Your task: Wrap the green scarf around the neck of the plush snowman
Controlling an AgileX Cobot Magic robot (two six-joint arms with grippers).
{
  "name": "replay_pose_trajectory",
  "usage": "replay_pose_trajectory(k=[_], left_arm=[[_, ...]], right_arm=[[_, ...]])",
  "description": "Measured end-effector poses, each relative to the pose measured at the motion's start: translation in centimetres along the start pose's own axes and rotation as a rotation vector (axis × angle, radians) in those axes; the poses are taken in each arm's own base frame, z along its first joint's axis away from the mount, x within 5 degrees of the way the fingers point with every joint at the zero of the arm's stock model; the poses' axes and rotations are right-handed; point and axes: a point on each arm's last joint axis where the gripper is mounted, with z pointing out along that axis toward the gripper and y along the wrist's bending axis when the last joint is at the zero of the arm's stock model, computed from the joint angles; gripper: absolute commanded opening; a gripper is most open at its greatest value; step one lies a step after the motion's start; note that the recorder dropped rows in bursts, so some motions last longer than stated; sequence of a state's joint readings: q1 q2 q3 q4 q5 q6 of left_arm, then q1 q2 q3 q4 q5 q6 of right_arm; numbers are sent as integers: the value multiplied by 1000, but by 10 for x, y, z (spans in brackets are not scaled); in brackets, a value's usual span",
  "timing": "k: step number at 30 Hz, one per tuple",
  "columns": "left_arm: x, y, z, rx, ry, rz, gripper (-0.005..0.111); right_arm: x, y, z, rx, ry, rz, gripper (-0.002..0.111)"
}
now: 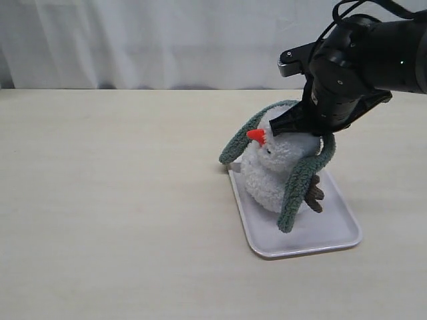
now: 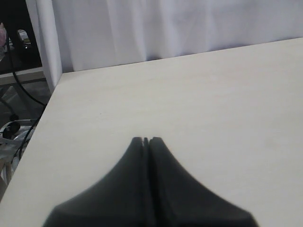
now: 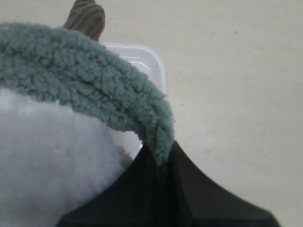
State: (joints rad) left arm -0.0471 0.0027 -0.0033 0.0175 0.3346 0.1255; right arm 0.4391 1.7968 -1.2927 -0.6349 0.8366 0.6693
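Right wrist view | green scarf (image 3: 94, 90) clamped by right jaws; left jaws together | scarf best lowered toward 7 o'clock onto snowman's neck (image 1: 259, 170)

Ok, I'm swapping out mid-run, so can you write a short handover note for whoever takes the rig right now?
Left gripper: shut, empty, over the bare table, away from the work.
Right gripper: shut on the green scarf, at the plush snowman's head.
Things: the snowman sits tilted on the white tray. The scarf arches over the back of its head, one end hanging on each side.
Done: scarf draped on the snowman.
Left: bring it down to the neck, whose front is bare, cross the ends, release.
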Motion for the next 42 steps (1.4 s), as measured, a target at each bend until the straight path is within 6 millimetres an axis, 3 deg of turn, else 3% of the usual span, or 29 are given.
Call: replay_pose_trajectory(k=[2, 9, 13, 24, 27, 31, 36, 42], left_arm=[[0, 0, 0, 0, 0, 0, 0], [0, 0, 0, 0, 0, 0, 0], [0, 0, 0, 0, 0, 0, 0], [0, 0, 0, 0, 0, 0, 0], [0, 0, 0, 0, 0, 0, 0], [0, 0, 0, 0, 0, 0, 0], [0, 0, 0, 0, 0, 0, 0], [0, 0, 0, 0, 0, 0, 0]], right_arm=[[0, 0, 0, 0, 0, 0, 8], [2, 2, 0, -17, 21, 23, 41], [3, 1, -3, -26, 34, 41, 52], [6, -23, -50, -26, 30, 36, 53], [8, -25, -66, -101, 22, -79, 52], [17, -20, -84, -262, 45, -325, 42], [39, -5, -84, -468, 128, -549, 41], [63, 0, -64, -481, 185, -646, 41]])
